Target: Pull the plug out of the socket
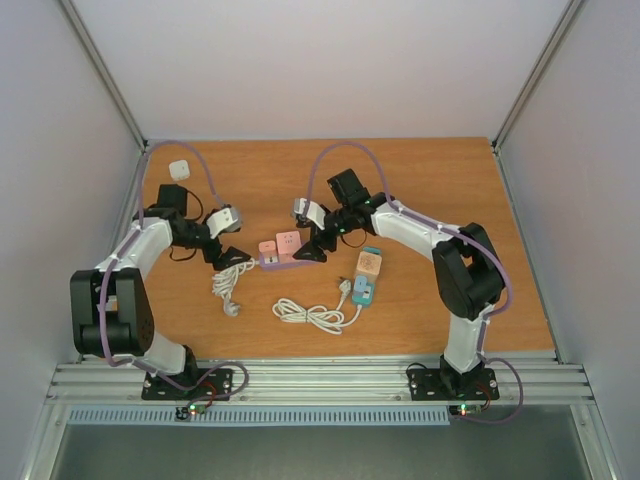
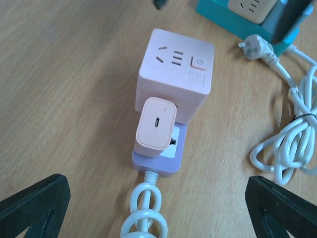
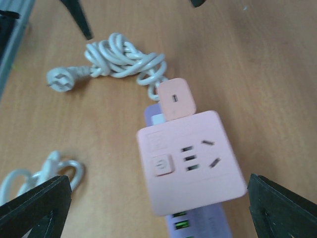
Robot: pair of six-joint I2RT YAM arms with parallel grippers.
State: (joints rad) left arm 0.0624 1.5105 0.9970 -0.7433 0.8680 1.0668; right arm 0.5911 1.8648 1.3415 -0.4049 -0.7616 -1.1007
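Matt wood-grain tabletop, smooth satin pink plastic cube socket, matching smooth pink plastic plug, lilac plastic power strip, glossy white rubbery cord

Socket strip: lavender, lying flat on the wooden counter. In the overhead view it sits left of centre and runs roughly left to right. A white face shows on top at the left end. Its white cord leaves that end and lies bunched in loops on the wood, with its pronged end loose.

Plug: small pink block with rounded corners and a narrow oval slot in the top face. It stands upright, seated in the strip at the cord end. Right against it, further along the strip, sits a larger pink cube adapter with pin slots and a button on top.
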